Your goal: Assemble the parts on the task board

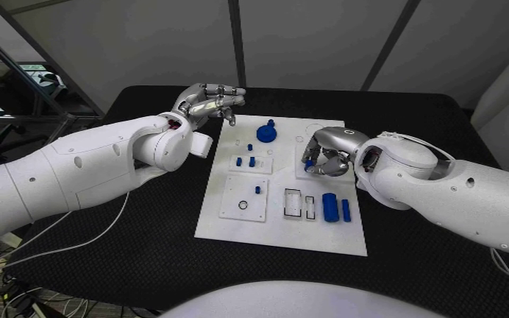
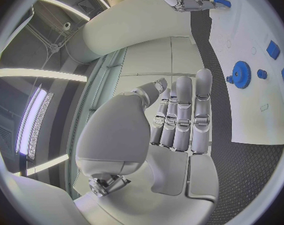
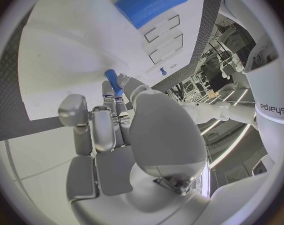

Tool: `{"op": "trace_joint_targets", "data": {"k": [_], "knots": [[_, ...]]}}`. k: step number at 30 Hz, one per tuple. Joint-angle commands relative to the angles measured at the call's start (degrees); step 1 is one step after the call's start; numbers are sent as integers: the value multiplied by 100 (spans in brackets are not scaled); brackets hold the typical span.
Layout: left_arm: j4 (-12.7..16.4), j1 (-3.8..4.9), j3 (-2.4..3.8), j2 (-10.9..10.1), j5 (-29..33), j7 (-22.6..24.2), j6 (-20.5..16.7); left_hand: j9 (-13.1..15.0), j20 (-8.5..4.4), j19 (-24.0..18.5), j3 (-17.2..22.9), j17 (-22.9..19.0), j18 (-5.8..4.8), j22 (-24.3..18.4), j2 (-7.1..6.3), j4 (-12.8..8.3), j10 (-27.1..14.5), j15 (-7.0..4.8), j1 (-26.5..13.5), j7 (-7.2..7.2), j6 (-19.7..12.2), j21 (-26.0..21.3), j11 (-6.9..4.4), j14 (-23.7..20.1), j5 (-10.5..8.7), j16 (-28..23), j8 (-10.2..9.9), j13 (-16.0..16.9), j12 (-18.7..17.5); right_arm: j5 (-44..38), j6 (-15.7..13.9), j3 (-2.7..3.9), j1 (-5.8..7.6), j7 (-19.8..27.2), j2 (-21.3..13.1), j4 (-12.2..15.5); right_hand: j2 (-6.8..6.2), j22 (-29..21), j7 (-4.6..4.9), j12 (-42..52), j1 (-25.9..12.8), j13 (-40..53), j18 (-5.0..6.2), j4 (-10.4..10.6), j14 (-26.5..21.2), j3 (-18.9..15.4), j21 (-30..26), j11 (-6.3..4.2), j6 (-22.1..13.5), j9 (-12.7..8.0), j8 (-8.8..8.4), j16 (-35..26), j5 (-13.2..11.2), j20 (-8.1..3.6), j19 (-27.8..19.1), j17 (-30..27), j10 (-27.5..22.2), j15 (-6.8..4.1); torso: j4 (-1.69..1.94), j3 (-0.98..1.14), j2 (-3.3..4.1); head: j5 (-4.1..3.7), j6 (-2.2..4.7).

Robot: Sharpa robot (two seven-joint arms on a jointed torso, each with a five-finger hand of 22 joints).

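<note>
The right hand (image 1: 326, 157) pinches a small blue peg (image 3: 113, 81) over the board (image 1: 239, 224), presumably to seat it. The left hand (image 1: 209, 102) hovers empty, fingers apart, beyond the board's far corner on the counter (image 1: 424, 259), likely keeping clear.

We see a white task board (image 1: 278, 230) in the middle of the frame, on a black table (image 1: 127, 259) with a fine bumpy pattern. Small blue parts lie on it: a round blue gear (image 1: 266, 133) near its top and a blue cylinder (image 1: 330, 207) lower right. Both arms are white. The left hand (image 1: 210, 101), upper middle, is silver. The right hand (image 1: 326, 157) is silver too, with a small blue peg (image 3: 113, 82) at its fingers.
</note>
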Motion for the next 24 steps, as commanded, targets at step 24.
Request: {"op": "trace_joint_targets", "data": {"k": [24], "knots": [[-45,-5,4,62,11,15,73,-10,1,-61,-41,-13,109,-7,71,-6,-35,-3,-9,44,-11,-36,2,-27,-14,-18,39,9,28,371,-1115,1,-24,351,302,814,12,61,10,-99,98,0,-60,-37,256,188,59,-10,77,0,8,66,-29,-15,43,67,75,-50,11,-3,11,86,9]]}}
